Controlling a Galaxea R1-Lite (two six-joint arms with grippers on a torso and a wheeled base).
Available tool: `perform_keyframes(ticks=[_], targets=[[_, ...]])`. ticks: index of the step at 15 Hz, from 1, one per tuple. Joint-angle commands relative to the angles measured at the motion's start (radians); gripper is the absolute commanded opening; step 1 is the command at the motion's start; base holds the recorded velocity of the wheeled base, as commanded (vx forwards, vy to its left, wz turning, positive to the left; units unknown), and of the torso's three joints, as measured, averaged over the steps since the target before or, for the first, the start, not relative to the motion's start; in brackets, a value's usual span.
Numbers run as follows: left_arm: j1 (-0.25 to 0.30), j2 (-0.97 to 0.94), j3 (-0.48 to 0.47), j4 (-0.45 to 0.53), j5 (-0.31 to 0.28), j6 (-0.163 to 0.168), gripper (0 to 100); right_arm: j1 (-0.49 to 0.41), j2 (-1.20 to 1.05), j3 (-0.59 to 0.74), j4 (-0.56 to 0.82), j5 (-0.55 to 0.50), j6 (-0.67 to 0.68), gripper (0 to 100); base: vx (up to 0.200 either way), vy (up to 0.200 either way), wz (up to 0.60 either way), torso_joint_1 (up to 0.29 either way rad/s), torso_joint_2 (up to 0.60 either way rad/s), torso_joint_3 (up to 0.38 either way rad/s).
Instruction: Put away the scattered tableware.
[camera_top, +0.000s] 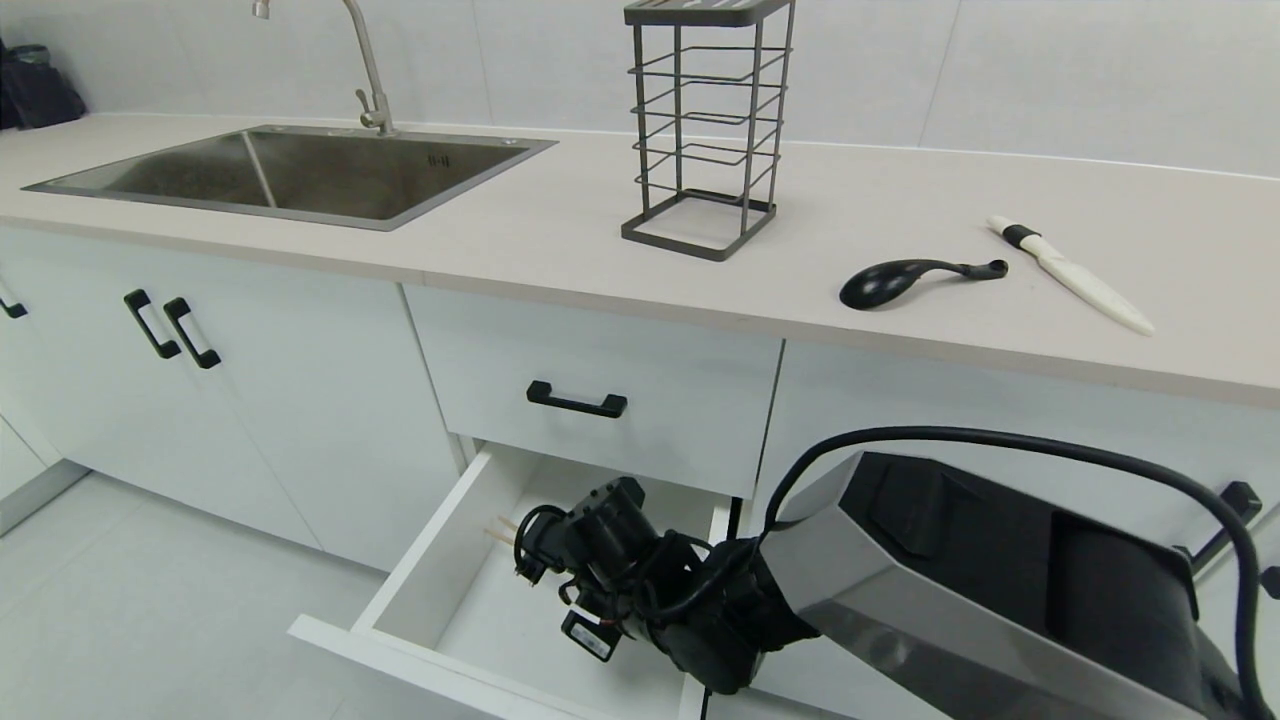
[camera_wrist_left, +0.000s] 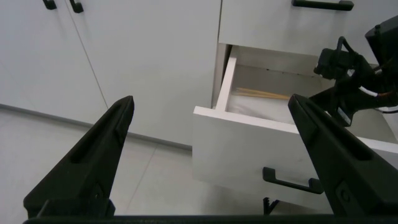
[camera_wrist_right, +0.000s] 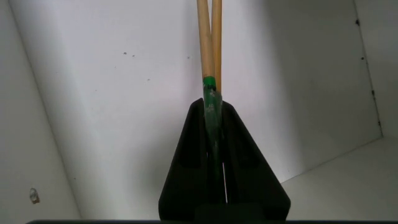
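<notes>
Chopsticks are the piece you have in hand: the right gripper is clamped shut on the wooden pair at their green-banded end, and it sits inside the open lower drawer, with the sticks pointing toward the drawer's left side wall. You cannot tell from these views whether they already rest on the drawer floor or hang just above it, so count this item as nearly stowed, not finished; by my reading, letting go and pulling the arm clear is what remains for it. Your left gripper holds nothing, its fingers spread wide, low in front of the drawer's face. Up on the countertop, two pieces are not yet put away: a black spoon and, just beside it, a white knife with a dark band on its handle, both lying well apart from the wire rack. Roughly a third of the job looks done.
</notes>
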Motion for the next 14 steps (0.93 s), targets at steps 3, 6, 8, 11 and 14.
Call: perform_keyframes(ticks=[3,6,8,11,14], targets=[[0.000,0.001,0.000,0.001,0.000,0.000,100,0.001,0.006,-0.004,0.000,0.017,-0.005,0,0.000,0.000,0.00,0.000,0.00,0.000],[0.000,0.001,0.000,0.001,0.000,0.000,100,0.001,0.012,-0.023,0.007,0.031,-0.005,100,0.000,0.000,0.00,0.000,0.00,0.000],[0.000,0.001,0.000,-0.001,0.000,0.000,100,0.001,0.009,-0.027,0.012,0.029,-0.005,100,0.000,0.000,0.00,0.000,0.00,0.000],[0.000,0.001,0.000,0.001,0.000,0.000,100,0.009,-0.020,-0.020,0.026,0.029,-0.005,100,0.000,0.000,0.00,0.000,0.00,0.000],[0.000,0.001,0.000,0.001,0.000,0.000,100,0.021,-0.057,-0.010,0.030,0.031,-0.006,100,0.000,0.000,0.00,0.000,0.00,0.000]])
